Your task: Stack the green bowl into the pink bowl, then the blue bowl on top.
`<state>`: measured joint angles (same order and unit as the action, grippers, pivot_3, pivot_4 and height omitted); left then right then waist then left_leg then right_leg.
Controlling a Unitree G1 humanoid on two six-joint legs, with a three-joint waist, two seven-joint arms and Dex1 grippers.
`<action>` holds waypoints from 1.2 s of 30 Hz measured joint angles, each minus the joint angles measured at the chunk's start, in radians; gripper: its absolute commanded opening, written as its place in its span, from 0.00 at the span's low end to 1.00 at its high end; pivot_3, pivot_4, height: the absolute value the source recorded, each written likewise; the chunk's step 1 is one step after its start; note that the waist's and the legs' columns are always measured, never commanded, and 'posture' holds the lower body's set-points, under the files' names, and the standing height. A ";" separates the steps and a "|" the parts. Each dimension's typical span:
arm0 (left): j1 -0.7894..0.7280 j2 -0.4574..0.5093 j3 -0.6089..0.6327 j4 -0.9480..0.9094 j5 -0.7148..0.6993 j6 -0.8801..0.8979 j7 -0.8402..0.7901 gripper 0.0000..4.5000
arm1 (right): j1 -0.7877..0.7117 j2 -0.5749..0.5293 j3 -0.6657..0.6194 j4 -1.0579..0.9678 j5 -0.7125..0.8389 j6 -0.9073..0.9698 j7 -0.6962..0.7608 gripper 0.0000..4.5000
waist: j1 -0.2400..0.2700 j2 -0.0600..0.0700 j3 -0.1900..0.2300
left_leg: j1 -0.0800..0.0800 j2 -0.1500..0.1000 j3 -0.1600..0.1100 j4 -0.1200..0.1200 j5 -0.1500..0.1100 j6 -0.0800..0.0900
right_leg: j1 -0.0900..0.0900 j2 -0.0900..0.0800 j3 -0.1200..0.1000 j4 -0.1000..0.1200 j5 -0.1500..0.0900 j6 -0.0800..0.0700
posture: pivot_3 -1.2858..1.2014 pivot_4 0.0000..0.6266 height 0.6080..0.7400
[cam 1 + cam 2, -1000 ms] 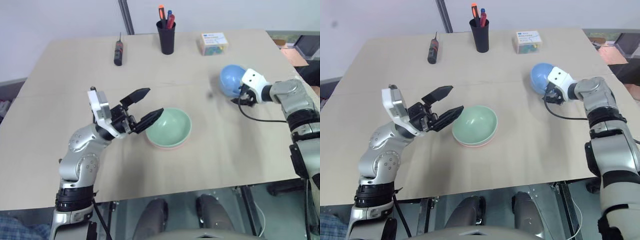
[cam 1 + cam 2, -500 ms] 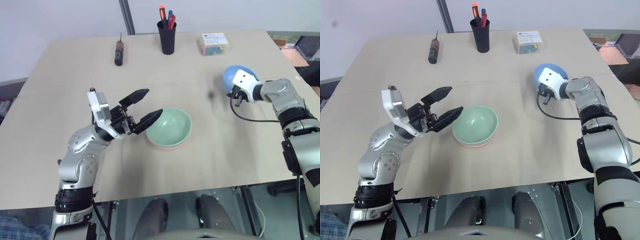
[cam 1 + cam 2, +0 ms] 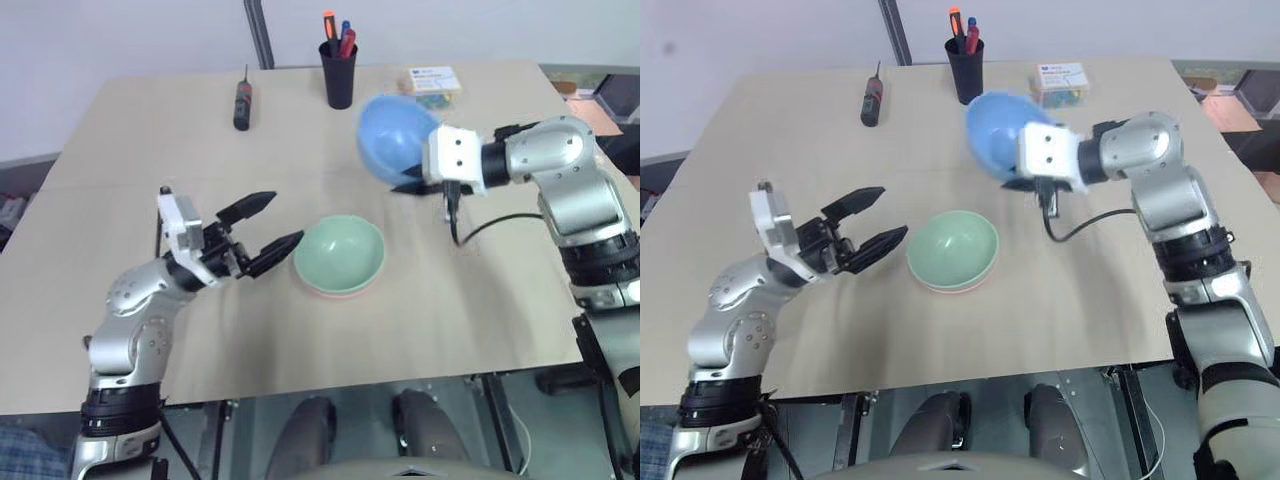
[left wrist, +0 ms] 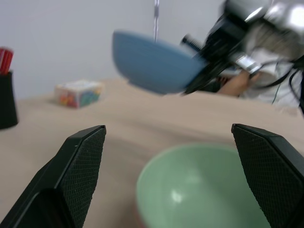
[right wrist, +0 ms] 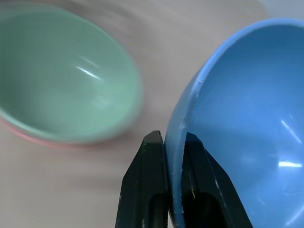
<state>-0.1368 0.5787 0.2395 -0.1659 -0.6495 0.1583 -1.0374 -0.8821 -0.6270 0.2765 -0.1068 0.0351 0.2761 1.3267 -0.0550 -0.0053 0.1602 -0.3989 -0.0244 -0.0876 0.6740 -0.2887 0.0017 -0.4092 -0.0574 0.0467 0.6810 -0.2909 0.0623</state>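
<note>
The blue bowl [image 3: 392, 138] is held tilted above the bench [image 3: 130, 130], rim pinched by the closed right tool [image 5: 173, 142]. The green bowl [image 3: 340, 254] sits upright inside the pink bowl [image 3: 322, 293]; the left tool [image 3: 262, 222] is spread wide, empty.

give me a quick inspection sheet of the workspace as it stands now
surface: beige table, flat, with a faint seam across it.
job's things: green bowl sits nested in the pink bowl, of which a thin rim shows below; blue bowl is lifted off the table and tilted.
clutter: black screwdriver, black pen cup with pens, small box of coloured bits, all along the far edge.
grippers: left gripper open, beside the green bowl, holding nothing; right gripper shut on the blue bowl's rim.
cables: black cable loops from the right wrist over the table.
surroundings: pale wall, a metal pole behind the table.
</note>
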 measured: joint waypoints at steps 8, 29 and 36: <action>0.075 0.057 0.034 0.115 0.057 -0.067 -0.078 1.00 | 0.070 -0.003 0.111 -0.322 0.016 0.174 -0.029 0.00 | 0.015 0.000 0.000 | 0.000 0.000 -0.001 0.001 0.000 0.000 | 0.000 -0.004 -0.002 0.001 0.000 0.000 | 0.52 0.24 1.00; 0.105 0.092 0.024 0.066 0.111 0.006 0.002 1.00 | 0.297 0.107 -0.316 -0.375 0.376 0.547 -0.290 0.77 | 0.025 -0.004 -0.002 | 0.000 -0.003 -0.005 0.002 0.000 0.000 | 0.003 -0.005 -0.004 0.000 0.000 0.000 | 0.52 0.24 1.00; 0.160 0.090 0.031 0.024 0.137 0.034 0.087 1.00 | 0.597 0.016 -0.539 -0.331 0.434 0.445 -0.290 0.77 | 0.017 -0.003 -0.002 | 0.002 -0.001 0.000 0.000 -0.002 0.003 | 0.002 -0.004 -0.001 0.003 0.000 0.000 | 0.52 0.24 1.00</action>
<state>0.0228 0.6691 0.2707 -0.1420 -0.5122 0.1927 -0.9505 -0.2847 -0.6112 -0.2624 -0.4376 0.4692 0.7213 1.0366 -0.0382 -0.0086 0.1580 -0.3968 -0.0254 -0.0879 0.6744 -0.2905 0.0050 -0.4076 -0.0611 0.0459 0.6840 -0.2909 0.0623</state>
